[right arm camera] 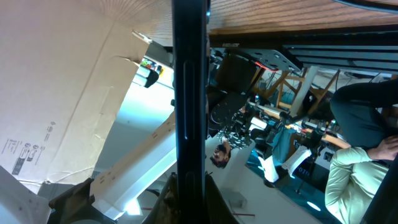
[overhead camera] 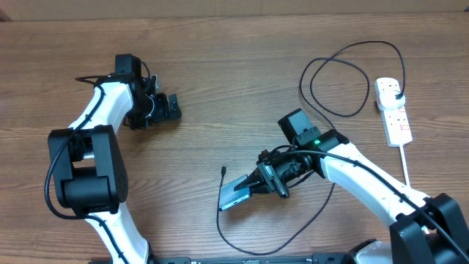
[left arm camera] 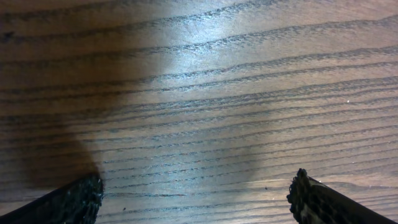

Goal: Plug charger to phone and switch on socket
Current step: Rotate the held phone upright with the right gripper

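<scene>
My right gripper (overhead camera: 258, 183) is shut on the phone (overhead camera: 236, 196) and holds it tilted well above the table, screen end to the lower left. In the right wrist view the phone (right arm camera: 189, 93) is a dark upright bar clamped between the fingers (right arm camera: 189, 202). The charger, a thin black cable (overhead camera: 339, 81), loops from its plug in the socket (overhead camera: 394, 111) at the right and curls under my right arm. Its connector tip (overhead camera: 223, 171) lies on the table beside the phone. My left gripper (overhead camera: 171, 107) is open and empty at the far left, over bare wood (left arm camera: 199, 193).
The socket's white cord (overhead camera: 405, 163) runs down the right side toward the table edge. The wooden table (overhead camera: 220, 59) stretches between both arms. The black cable slack lies near the front edge (overhead camera: 249, 251).
</scene>
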Tool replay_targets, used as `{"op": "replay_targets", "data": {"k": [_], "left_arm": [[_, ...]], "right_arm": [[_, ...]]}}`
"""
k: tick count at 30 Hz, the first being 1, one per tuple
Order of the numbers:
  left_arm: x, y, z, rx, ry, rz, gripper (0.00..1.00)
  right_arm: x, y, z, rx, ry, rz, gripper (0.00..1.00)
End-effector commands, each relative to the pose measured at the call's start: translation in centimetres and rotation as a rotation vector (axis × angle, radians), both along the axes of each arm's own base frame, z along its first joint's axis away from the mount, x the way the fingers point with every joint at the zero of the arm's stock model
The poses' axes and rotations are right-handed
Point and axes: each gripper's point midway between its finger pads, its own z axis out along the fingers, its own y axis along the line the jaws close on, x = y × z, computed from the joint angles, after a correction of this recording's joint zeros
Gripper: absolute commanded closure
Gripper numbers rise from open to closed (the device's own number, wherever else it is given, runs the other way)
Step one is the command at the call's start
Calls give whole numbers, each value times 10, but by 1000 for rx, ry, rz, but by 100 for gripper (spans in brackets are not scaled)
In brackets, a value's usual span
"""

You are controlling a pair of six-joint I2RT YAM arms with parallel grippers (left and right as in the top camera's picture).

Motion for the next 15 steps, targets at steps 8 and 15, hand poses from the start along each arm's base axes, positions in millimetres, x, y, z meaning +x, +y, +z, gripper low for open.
{"op": "replay_targets", "data": {"k": [8,15], "left_arm": [[-2,4,-3,22,11,6,1],[-2,4,-3,22,11,6,0]], "right_arm": [[13,-2,-6,-47,-88,-30,96],[41,-22,-51,-320,-254,-113,96]]}}
